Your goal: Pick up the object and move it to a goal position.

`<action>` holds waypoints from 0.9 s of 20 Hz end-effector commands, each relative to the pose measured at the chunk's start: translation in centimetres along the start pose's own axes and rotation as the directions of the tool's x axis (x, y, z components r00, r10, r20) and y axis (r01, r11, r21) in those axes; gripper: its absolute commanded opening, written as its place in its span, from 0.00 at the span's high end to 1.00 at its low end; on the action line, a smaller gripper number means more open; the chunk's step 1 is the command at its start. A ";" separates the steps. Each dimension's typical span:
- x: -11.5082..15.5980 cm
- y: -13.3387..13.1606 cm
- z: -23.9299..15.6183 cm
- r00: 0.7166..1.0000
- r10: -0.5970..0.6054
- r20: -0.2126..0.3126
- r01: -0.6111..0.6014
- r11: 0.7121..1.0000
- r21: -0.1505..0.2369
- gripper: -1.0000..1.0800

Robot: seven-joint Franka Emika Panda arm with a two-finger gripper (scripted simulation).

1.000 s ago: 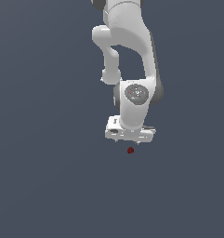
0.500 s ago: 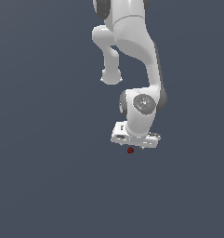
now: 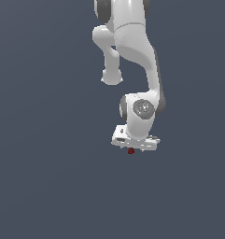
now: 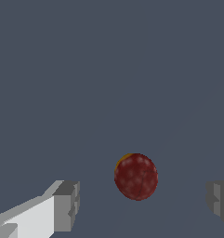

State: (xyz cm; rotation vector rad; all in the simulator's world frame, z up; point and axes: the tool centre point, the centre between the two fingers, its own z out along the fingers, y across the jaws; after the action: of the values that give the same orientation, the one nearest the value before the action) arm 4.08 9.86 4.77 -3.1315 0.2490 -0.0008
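Object (image 4: 136,176): one small dark red roundish blob with faint pale speckling and a sliver of orange showing at its upper edge in the wrist view. It rests on the plain dark grey-blue surface (image 3: 48,186). In the exterior view the object (image 3: 131,151) appears as a tiny red dot directly under the white hand, its top just at the hand's lower edge.

Gripper (image 4: 143,204): white body with grey fingertips (image 4: 67,204). In the wrist view the two tips stand wide apart, one on each side of the object, with clear grey surface showing between each tip and the blob. Neither pad touches it; the claw is spread broadly and has hold of nothing. The object lies between the tips, somewhat nearer the middle than either finger. In the exterior view the gripper (image 3: 134,148) sits low, close over the object; the fingers themselves are too small there to make out.

Arm (image 3: 132,51): white Franka links, descending from the upper edge of the exterior view, bending at an elbow above the object, then dropping through a round wrist joint (image 3: 143,108) to the hand.
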 end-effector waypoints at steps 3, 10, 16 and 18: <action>-0.1 0.0 2.3 1.000 0.001 0.001 -0.001 1.000 0.000 0.04; 0.0 0.0 3.1 1.000 0.002 0.000 -0.002 1.000 0.000 1.00; 0.0 0.0 3.1 1.000 0.002 0.000 -0.002 1.000 0.000 1.00; 0.0 0.0 3.1 1.000 0.002 0.000 -0.002 1.000 0.000 1.00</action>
State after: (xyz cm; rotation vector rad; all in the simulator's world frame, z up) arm 4.12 9.91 1.70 -3.1315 0.2517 0.0002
